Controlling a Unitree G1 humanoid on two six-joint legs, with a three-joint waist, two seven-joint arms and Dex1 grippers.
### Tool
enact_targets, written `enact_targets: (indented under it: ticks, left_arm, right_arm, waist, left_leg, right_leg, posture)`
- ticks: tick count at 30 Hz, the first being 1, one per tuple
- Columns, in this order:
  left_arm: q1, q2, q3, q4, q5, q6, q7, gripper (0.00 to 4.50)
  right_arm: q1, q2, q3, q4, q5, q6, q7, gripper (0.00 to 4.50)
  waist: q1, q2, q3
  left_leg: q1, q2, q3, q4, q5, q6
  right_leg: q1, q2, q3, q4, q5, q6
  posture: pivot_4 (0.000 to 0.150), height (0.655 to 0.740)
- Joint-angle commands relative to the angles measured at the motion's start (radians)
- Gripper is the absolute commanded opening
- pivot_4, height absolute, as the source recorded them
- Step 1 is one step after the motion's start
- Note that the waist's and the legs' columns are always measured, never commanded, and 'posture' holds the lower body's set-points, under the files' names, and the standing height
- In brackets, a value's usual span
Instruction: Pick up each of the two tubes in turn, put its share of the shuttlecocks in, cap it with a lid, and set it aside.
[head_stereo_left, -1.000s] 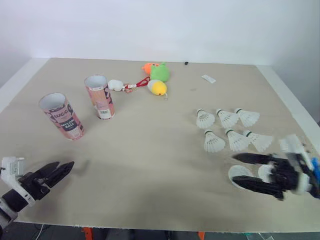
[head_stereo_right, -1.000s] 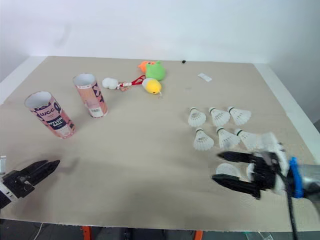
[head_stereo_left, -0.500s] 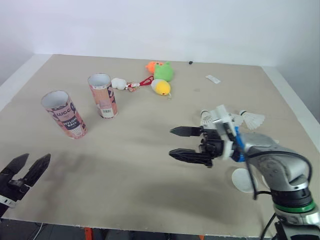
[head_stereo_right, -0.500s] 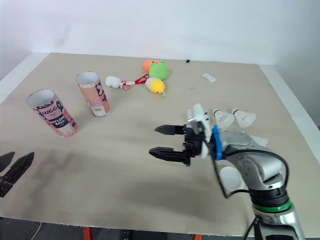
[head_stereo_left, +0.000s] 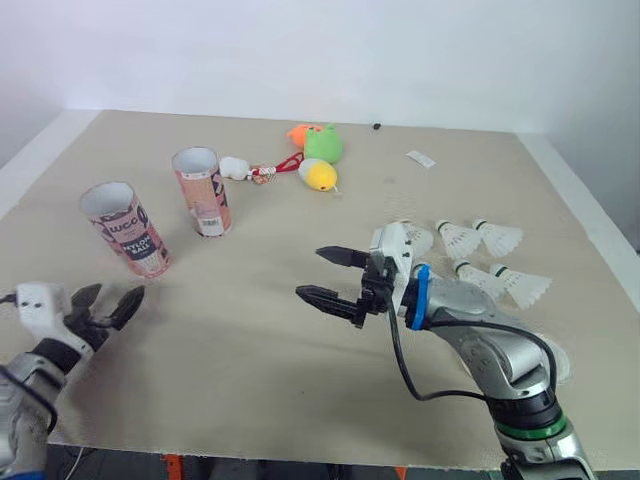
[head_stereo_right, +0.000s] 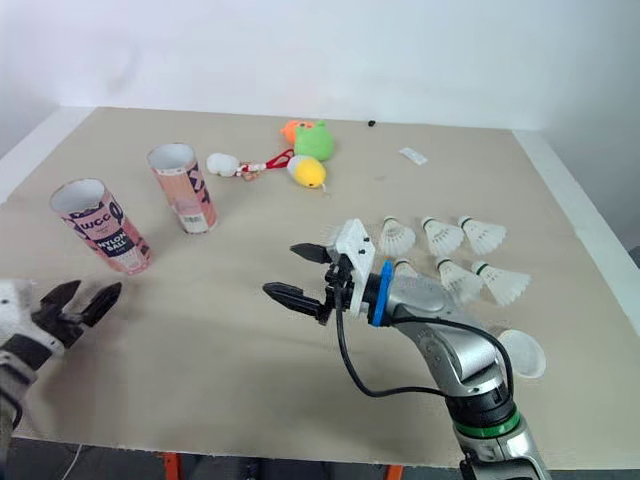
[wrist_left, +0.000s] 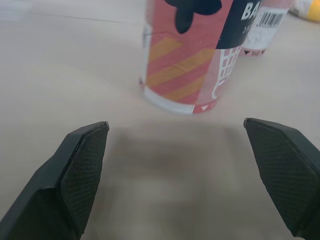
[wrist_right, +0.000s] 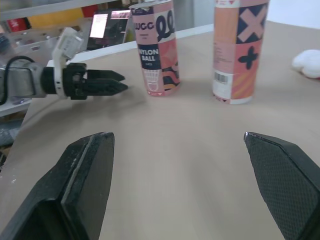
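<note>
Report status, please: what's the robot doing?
Left claw, right claw open, empty. Left faces near tube; far tube behind, both uncapped. Shuttlecocks loose on table. Nothing blocking.

Two open pink tubes (head_stereo_left: 201, 192) stand upright — white shuttlecocks (head_stereo_left: 497, 238) lie clustered well apart.

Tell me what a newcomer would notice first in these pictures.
The right gripper, black fingers spread, hangs above the middle of the beige table. Two open pink patterned cardboard tubes stand at its left, and white feathered shuttlecocks lie clustered at its right.
</note>
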Motion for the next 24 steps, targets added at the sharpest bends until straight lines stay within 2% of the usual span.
enact_targets:
  ticks: [1, 7, 15, 24]
  left_arm:
    - [-0.115, 0.047, -0.084, 0.116, 0.087, -0.047, -0.023, 4.5]
    - [-0.274, 0.07, -0.166, 0.29, 0.162, -0.107, -0.065, 4.5]
    - [-0.409, 0.084, -0.22, 0.449, 0.233, -0.192, -0.093, 4.5]
    - [-0.479, 0.082, -0.239, 0.505, 0.281, -0.329, -0.093, 4.5]
  right_arm:
    - [0.039, -0.013, -0.044, -0.084, -0.008, -0.022, -0.037, 4.43]
    - [0.095, -0.05, -0.08, -0.133, -0.016, -0.021, -0.065, 4.43]
    - [0.139, -0.08, -0.12, -0.168, -0.003, -0.016, -0.078, 4.43]
    - [0.158, -0.08, -0.125, -0.189, 0.002, -0.009, -0.092, 4.43]
  waist:
    - [0.0, 0.0, 0.0]
    - [0.0, 0.0, 0.0]
    - [0.0, 0.0, 0.0]
    - [0.001, 0.0, 0.0]
  left_leg:
    - [-0.001, 0.0, -0.001, 0.0, 0.0, 0.0]
    - [-0.001, 0.0, -0.003, 0.0, 0.0, 0.0]
    - [-0.001, -0.001, -0.004, 0.0, 0.0, 0.0]
    - [-0.002, -0.001, -0.005, 0.0, 0.0, 0.0]
  right_leg:
    - [0.0, 0.0, -0.001, 0.0, 0.0, 0.0]
    - [0.0, -0.001, -0.003, 0.0, 0.0, -0.001]
    - [0.0, -0.001, -0.004, 0.0, 0.0, 0.0]
    - [0.0, -0.001, -0.005, 0.0, 0.0, 0.0]
  posture:
    - [0.15, 0.7323]
    - [0.15, 0.7323]
    - [0.15, 0.7323]
    - [0.15, 0.7323]
